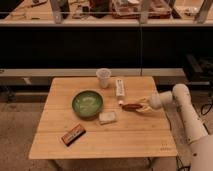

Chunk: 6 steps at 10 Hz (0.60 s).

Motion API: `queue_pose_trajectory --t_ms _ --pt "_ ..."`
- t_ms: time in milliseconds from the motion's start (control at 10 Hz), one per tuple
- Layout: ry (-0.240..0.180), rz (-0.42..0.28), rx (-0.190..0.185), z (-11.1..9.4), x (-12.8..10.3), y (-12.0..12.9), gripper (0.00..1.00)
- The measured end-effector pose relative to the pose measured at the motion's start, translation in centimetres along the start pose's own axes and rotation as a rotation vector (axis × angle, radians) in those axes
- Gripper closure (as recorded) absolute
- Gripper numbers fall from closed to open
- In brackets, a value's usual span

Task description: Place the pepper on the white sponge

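Note:
The pepper is a slender dark reddish-brown piece lying over the wooden table, right of centre. My gripper comes in from the right on a white arm and sits at the pepper's right end. The white sponge is a small pale block lying just below and right of the green bowl, a short way left of the pepper.
A clear plastic cup stands at the back of the table. A narrow white tube-like bottle lies right of it. A flat brown bar with an orange edge lies near the front left. Dark shelving runs behind the table.

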Motion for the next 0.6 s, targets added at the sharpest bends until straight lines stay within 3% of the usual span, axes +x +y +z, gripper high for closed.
queue_pose_trajectory --t_ms 100,300,500,600 --pt "-0.038 -0.038 -0.027 0.4 -2.3 0.2 0.99" --pt "-0.099 -0.149 -0.143 2.5 -7.7 1.6 0.99" --pt "-0.124 -0.213 -0.252 5.2 -10.1 3.0 0.99" --pt "-0.137 -0.225 -0.284 6.4 -10.7 3.3 0.99"
